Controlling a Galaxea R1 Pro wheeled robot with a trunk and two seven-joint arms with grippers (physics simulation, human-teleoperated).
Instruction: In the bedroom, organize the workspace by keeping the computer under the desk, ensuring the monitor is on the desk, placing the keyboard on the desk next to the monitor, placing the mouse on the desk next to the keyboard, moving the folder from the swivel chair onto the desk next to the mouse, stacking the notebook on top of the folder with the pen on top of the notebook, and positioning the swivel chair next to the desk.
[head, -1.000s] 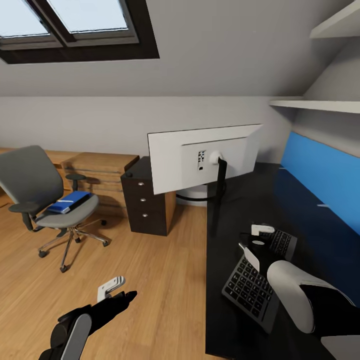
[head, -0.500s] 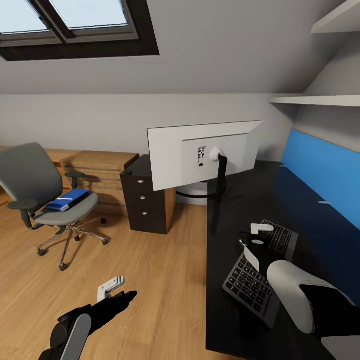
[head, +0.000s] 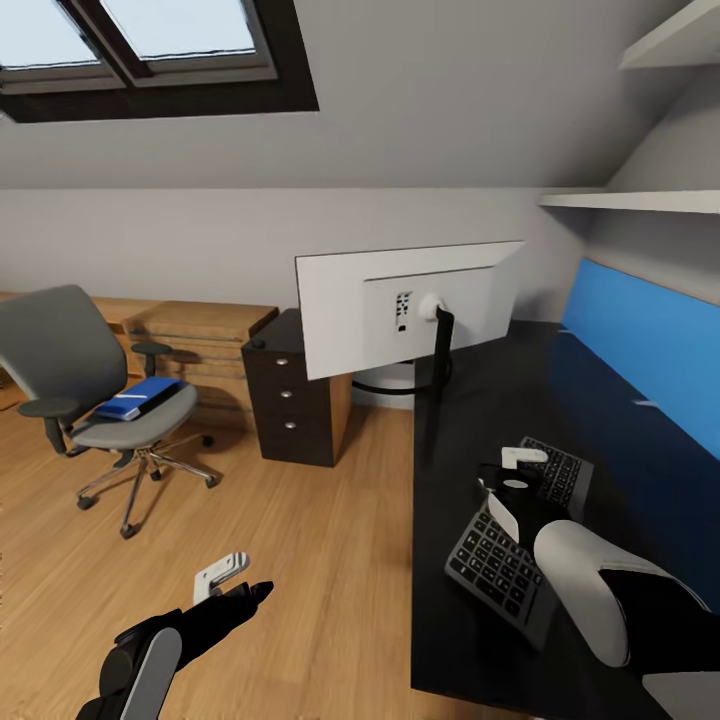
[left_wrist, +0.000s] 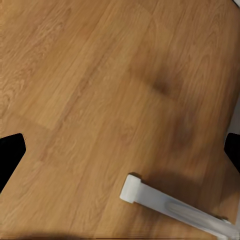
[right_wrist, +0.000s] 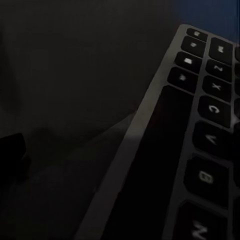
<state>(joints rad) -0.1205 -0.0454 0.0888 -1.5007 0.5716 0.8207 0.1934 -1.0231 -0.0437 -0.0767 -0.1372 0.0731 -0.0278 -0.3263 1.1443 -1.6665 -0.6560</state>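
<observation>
The monitor (head: 400, 315) stands on the black desk (head: 470, 430) with its light grey back toward me. The dark keyboard (head: 500, 565) lies slantwise on the desk near its front edge. My right gripper (head: 513, 487) hovers just over the keyboard's far half, fingers apart; the keys (right_wrist: 210, 110) show very close in the right wrist view. My left gripper (head: 238, 582) is open above the wooden floor (left_wrist: 100, 90). The swivel chair (head: 60, 365) stands at the left, away from the desk, with the blue folder (head: 138, 399) on its seat. The computer is out of view; what looks like the mouse lies on the drawer cabinet, and a white pen on the blue folder.
A dark drawer cabinet (head: 293, 400) sits beside the desk's far left end, with low oak shelving (head: 200, 335) behind it. The blue back panel (head: 640, 350) and white wall shelves (head: 640, 208) line the desk's right side. A white bar (left_wrist: 165, 202) lies low over the floor.
The whole picture has shifted slightly, so the camera moved a little. Both grippers and the keyboard keep their places.
</observation>
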